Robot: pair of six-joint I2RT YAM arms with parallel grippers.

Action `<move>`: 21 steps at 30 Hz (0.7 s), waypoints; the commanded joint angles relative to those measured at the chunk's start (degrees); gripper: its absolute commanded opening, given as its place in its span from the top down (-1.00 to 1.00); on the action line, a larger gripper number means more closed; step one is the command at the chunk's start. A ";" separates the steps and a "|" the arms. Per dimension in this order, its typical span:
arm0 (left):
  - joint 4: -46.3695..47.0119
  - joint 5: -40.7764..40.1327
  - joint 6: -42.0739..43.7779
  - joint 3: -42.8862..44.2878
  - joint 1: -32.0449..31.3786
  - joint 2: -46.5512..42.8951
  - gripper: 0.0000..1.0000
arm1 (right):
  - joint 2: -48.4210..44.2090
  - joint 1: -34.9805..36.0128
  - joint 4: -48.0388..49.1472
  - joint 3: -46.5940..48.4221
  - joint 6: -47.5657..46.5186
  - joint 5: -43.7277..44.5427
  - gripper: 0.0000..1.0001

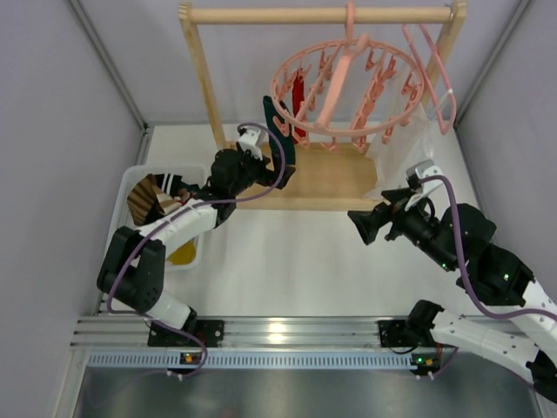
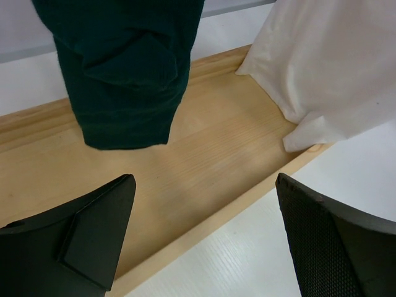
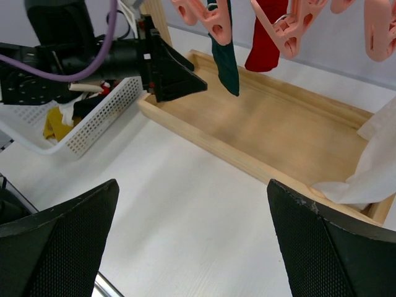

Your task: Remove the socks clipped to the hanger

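Tabletop [image 1: 287, 261] white, walls [image 1: 39, 148] pale grey

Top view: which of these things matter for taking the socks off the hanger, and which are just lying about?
For the job: teal sock, red sock, ring hanger.
Just there: white garment, plain hanger, wooden rack, basket.

The smooth white tabletop [image 1: 296, 261] carries a shallow light-wood tray [image 1: 326, 178] toward the back. Near the tray's left end sits a white perforated plastic basket [image 1: 127, 187] with crumpled fabric pieces [image 1: 183, 254] inside.
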 commanded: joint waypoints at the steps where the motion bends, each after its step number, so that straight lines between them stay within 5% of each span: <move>1: 12.12 -0.35 4.27 2.43 0.33 2.90 -0.97 | -0.69 -0.57 3.45 -0.37 -0.55 -3.61 -0.99; 13: 20.39 -3.17 10.35 7.61 3.50 13.80 -0.97 | 0.80 -0.66 5.12 -0.19 -2.40 -6.52 -0.99; 21: 22.85 4.38 10.35 14.82 5.34 21.71 -0.97 | 3.00 -0.58 7.14 -0.98 -3.10 -7.93 -0.99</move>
